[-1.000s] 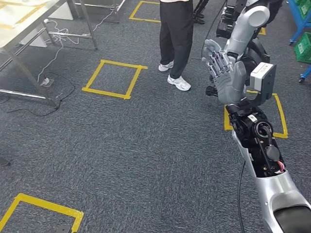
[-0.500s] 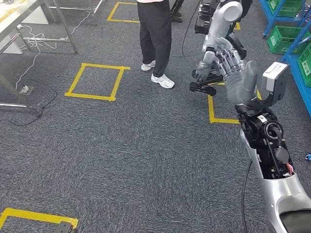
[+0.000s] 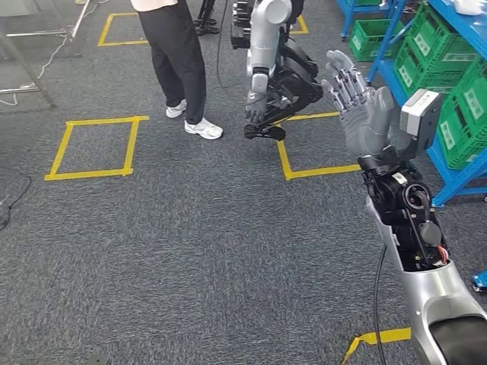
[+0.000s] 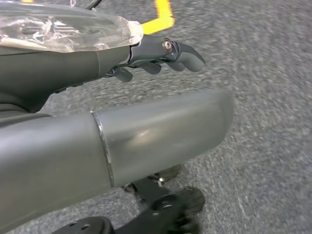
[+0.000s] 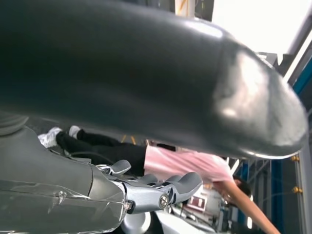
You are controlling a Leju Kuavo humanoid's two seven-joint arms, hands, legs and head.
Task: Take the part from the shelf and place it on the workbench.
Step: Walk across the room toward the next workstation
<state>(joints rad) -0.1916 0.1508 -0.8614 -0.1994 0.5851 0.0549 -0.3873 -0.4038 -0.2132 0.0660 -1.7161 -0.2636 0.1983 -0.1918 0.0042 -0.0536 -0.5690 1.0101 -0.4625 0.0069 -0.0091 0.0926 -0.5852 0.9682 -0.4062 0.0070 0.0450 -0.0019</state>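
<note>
My right hand (image 3: 361,110) is raised at chest height on the right of the head view, fingers spread, palm bare, holding nothing. In the right wrist view its fingers (image 5: 162,187) are stretched out straight. The blue shelf (image 3: 456,181) stands just beyond that hand at the right edge, loaded with green bins (image 3: 459,114). A small white object (image 3: 471,6) lies on its top level; I cannot tell whether it is the part. My left hand (image 4: 158,53) hangs over the carpet with fingers extended and nothing in it.
A person in dark trousers and white shoes (image 3: 175,61) stands at the back left. Another silver robot (image 3: 270,53) stands ahead between the person and the shelf. Yellow tape squares (image 3: 94,148) mark the grey carpet; a loose tape strip (image 3: 379,337) lies near my right arm.
The camera has turned right: person, other robot and tape squares slid left, and the blue shelf with green bins came into view. My right hand stays raised and spread.
</note>
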